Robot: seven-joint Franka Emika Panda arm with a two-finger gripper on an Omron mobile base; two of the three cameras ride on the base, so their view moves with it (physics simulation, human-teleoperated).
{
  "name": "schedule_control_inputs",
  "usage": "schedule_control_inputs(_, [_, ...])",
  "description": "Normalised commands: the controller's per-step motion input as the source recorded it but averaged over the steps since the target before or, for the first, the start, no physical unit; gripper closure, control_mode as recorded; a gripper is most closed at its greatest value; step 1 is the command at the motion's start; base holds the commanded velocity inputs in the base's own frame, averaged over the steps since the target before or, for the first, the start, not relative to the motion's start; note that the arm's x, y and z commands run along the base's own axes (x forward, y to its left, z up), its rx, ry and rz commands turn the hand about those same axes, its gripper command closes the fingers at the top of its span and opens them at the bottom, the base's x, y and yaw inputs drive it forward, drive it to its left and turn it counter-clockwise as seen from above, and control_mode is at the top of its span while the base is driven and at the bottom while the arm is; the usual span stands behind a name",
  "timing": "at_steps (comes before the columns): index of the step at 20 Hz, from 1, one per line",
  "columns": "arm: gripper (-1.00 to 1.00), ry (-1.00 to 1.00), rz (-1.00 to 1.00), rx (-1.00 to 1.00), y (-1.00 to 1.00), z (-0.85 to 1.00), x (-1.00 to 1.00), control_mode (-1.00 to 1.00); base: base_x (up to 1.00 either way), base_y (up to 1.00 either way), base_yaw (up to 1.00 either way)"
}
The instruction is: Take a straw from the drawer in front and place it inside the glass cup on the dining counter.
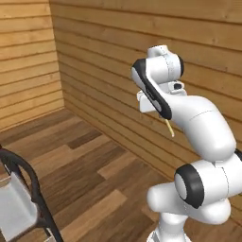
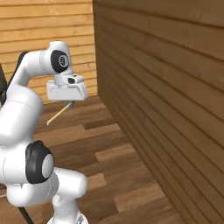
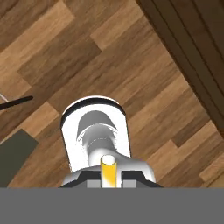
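- Yellow straw (image 2: 57, 114) is pinched in your closed hand (image 2: 70, 103), slanting over wooden floor (image 2: 109, 144).
- Keep the grip firm while driving; avoid the plank wall (image 2: 166, 87).
- Glass cup unseen; upright the straw before lowering.

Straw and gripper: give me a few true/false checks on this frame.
1. The gripper is shut on the straw. True.
2. The straw lies loose on the wooden floor. False: it hangs in the air, slanting down from the fingers.
3. A plank wall stands beside the arm. True.
4. The glass cup stands under the gripper. False: below it is bare wood floor and the robot's own body.
5. In the hand view the straw's yellow end sits between the fingertips. True.
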Motion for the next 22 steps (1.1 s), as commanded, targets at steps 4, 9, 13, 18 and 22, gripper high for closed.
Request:
schedule_control_inputs(4, [1.00,0.00,0.00,0.00,0.00,0.00,0.00,1.00,0.72,-0.37,0.66])
schedule_control_inputs(9, [1.00,0.00,0.00,0.00,0.00,0.00,0.00,1.00,0.63,-0.27,0.71])
schedule_control_inputs(13, [1.00,0.00,0.00,0.00,0.00,0.00,0.00,1.00,0.59,-0.25,0.72])
schedule_control_inputs(18, [1.00,0.00,0.00,0.00,0.00,0.00,0.00,1.00,0.50,-0.29,0.72])
schedule_control_inputs(22, [1.00,0.00,0.00,0.00,0.00,0.00,0.00,1.00,0.47,-0.31,0.72])
